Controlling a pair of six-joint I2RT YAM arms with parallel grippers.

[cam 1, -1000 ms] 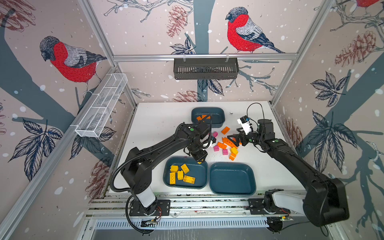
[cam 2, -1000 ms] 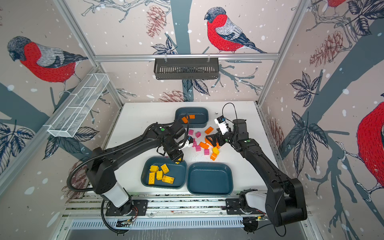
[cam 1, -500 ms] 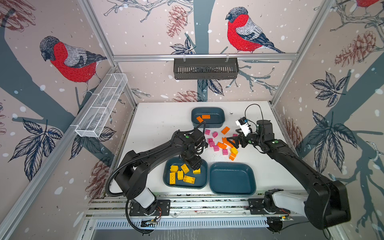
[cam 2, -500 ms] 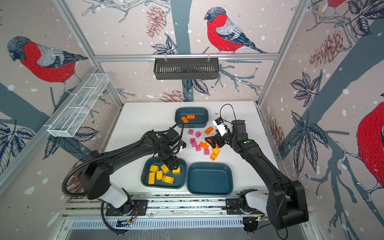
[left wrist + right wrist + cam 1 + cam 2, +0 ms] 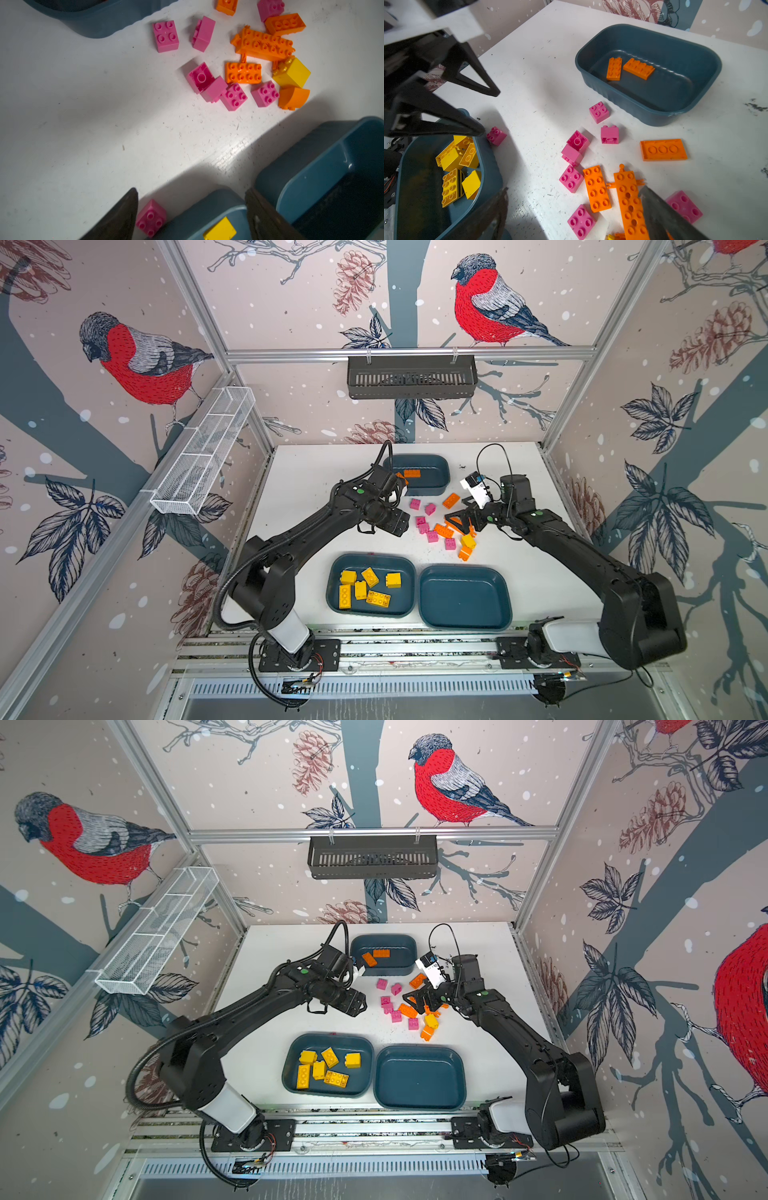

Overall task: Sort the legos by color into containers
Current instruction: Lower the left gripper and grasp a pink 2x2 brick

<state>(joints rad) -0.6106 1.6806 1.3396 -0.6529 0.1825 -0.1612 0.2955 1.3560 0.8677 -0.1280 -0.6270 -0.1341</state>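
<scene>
Top views both show the white table (image 5: 299, 497) with three teal tubs on it. Two wide tubs sit nearer the arm bases than either gripper, side by side with rims meeting. The yellow tub (image 5: 371, 557), on the left gripper's side, holds six yellow bricks (image 5: 377, 599). The empty tub (image 5: 463, 597) is on the right gripper's side. The small deep tub (image 5: 436, 479) sits just beyond the left gripper's wrist, with two orange bricks (image 5: 412, 473) inside.

Left gripper (image 5: 191, 192): jaws parted wide, nothing between them, above the table near the yellow tub's far rim. One pink brick (image 5: 151, 217) lies on the table just beside a fingertip, close to that tub's outer wall. Cannot tell if it touches either.

Right gripper (image 5: 459, 522): jaws spread fully, gripping nothing, well above the loose pile (image 5: 442, 526) between the two grippers. A long orange plate (image 5: 630, 203) runs under one finger (image 5: 664, 218). The pile is pink and orange bricks plus a lone yellow block (image 5: 292, 72).
</scene>
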